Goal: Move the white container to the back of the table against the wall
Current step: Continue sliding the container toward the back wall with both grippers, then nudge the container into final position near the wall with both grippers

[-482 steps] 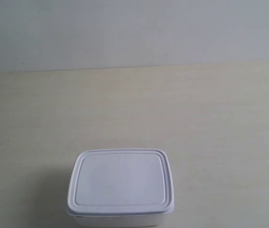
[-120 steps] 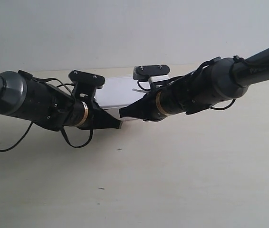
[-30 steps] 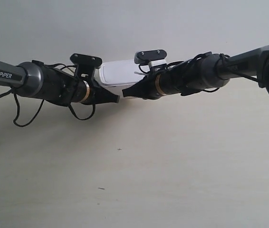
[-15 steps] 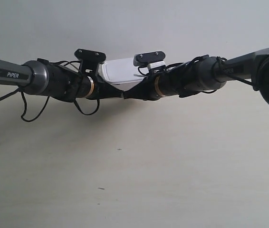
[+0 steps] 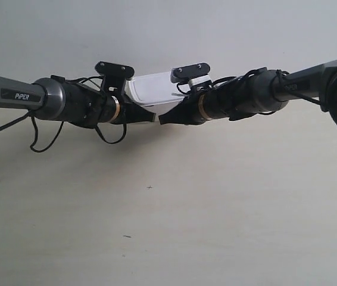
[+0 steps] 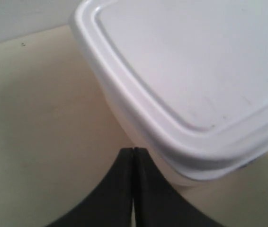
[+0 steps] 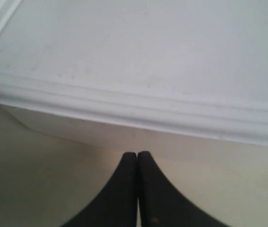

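The container [image 5: 150,89] is seen on the bench [image 5: 216,208], near the wall [image 5: 156,30] — the left end effector [image 6: 133,151] and the right end effector [image 7: 137,154] are close together, tips just beside it.

The white container [image 5: 150,90] — a small, rounded-corner box closed by a flat, raised-rim lid — is seen upright at the far edge of the pale cream table [image 5: 216,214], close before the plain grey-white wall [image 5: 228,30]; contact with it cannot be told.
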